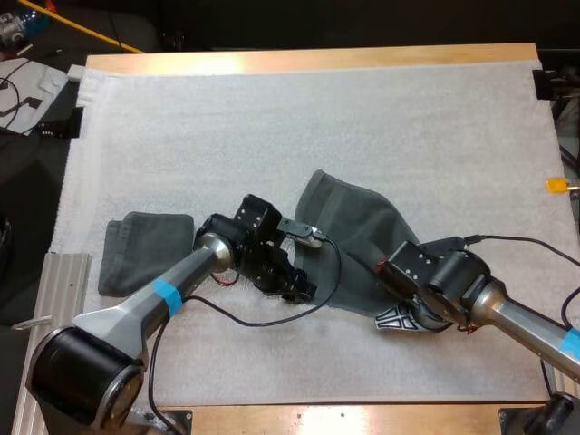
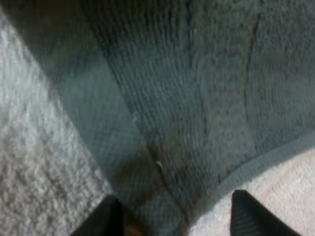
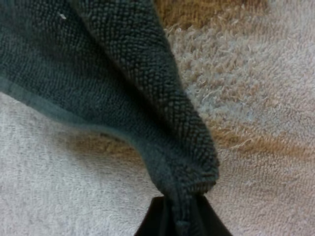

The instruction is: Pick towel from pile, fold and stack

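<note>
Dark grey-green terry towel (image 1: 358, 227) lies loosely spread near the middle of the white terry cloth (image 1: 272, 118), rumpled and lopsided rather than flat. A second dark grey-green towel, folded into a neat square (image 1: 145, 252), rests well to its left. The right gripper (image 3: 179, 219) has its black fingers closed on the towel's near right corner, the cloth bunched into a thin twist between them. The left gripper (image 2: 174, 199) sits low at the towel's near left edge with its fingers standing apart and the hem running between them, holding nothing.

From where I stand, the worry is an uneven hold. If the left fingers close where they are, they might catch only the hem, or a doubled layer, and the cloth could slip out once lifted. The right-hand pinch looks slim too, and a sharp tug might pull it free. With the towel creased as it lies, folding it now would likely give a crooked bundle that sits badly on the folded one.
</note>
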### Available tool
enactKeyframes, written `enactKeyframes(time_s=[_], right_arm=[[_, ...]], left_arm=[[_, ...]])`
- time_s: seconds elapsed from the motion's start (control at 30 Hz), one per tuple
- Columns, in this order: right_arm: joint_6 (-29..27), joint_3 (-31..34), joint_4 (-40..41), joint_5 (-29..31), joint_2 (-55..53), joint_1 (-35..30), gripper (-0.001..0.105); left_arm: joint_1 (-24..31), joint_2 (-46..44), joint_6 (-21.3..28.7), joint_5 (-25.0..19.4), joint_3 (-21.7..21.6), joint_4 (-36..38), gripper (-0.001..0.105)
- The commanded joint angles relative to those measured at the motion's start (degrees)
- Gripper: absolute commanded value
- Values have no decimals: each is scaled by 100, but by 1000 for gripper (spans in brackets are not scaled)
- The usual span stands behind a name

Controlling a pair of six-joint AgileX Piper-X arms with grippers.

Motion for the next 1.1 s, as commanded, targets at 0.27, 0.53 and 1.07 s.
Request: enactKeyframes(time_s=[0.27,0.53,1.07], right_arm=[[74,-15,34,17,-65,-6,0],[96,3,1,29,-77,-10,0],[51,-129,-406,127,-445,3,0]], left_arm=[[-23,333,-120,306,-18,37,37],[-31,356,-150,228,-20,74,0],[-21,-1083,99,185,-78,528,0]])
